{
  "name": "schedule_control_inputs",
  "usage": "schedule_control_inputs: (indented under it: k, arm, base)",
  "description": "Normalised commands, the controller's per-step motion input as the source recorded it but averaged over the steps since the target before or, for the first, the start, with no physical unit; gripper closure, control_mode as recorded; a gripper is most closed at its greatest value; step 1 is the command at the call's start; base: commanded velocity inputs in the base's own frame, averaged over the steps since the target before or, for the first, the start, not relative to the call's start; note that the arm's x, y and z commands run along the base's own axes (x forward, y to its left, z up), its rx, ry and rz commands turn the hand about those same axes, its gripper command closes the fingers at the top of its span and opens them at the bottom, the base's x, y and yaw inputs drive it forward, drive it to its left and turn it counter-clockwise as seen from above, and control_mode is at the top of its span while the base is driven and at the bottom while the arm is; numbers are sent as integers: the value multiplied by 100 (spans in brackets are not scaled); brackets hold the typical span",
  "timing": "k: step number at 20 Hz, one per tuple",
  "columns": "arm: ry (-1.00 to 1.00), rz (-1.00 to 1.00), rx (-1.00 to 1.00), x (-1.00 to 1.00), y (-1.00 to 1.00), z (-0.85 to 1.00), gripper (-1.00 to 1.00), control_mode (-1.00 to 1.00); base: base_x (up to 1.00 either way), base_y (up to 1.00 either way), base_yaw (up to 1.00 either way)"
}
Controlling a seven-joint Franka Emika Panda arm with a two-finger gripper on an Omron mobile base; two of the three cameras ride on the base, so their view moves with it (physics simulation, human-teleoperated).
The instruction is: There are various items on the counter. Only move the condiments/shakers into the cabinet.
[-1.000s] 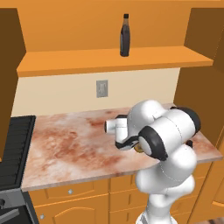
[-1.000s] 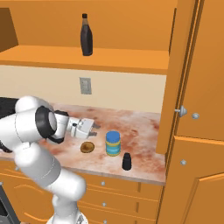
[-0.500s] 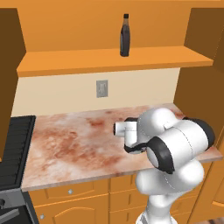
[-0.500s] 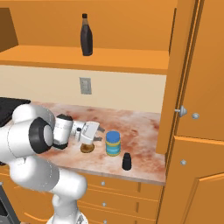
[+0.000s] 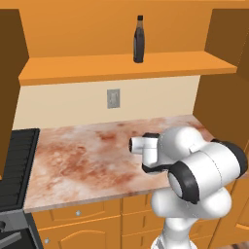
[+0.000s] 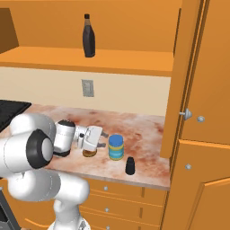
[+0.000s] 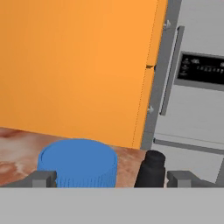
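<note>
Progress on the kitchen sorting job stands at one item of three: the dark brown bottle (image 5: 139, 39) stands upright on the shelf board of the orange cabinet (image 5: 87, 68), while the other two condiments remain on the mottled counter (image 5: 82, 155) below. In the right base view the blue-lidded jar (image 6: 116, 147) sits near the counter's front edge, the small black shaker (image 6: 130, 166) stands just beside it toward the front right corner, and the round brown pastry (image 6: 89, 152) lies on the jar's other side, partly hidden under the robot's hand. The gripper (image 6: 104, 139) reaches sideways at counter height, level with the jar's lid and just beside it, its jaws spread wide and holding nothing. The hand view looks along the fingers and shows the jar's ribbed blue lid close ahead between the two tips, toward the left one, with the shaker nearer the right tip and a little farther off; orange cupboard fronts and a grey appliance stand behind. By the look of it, the jar is the item next in hand, though no grasp has been made. Left to do, on this evidence: lift the jar and the shaker to the shelf beside the bottle, and leave the pastry where it lies.
</note>
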Motion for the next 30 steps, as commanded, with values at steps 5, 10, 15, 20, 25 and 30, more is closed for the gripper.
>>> schedule_control_inputs:
  k: [5,10,15,20,25,30]
  arm:
    - [0,0,0,0,0,0,-100,-100]
    - [0,0,0,0,0,0,-100,-100]
    - [1,0,-2,1,0,-12,-100,-100]
    - [2,0,-8,0,0,-25,-100,-100]
    - [0,0,-3,1,0,-7,-100,-100]
    - [0,0,0,2,0,0,-100,-100]
  base:
    - [0,0,0]
    - [0,0,0]
    - [0,0,0]
    - [0,0,0]
    - [0,0,0]
    - [0,0,0]
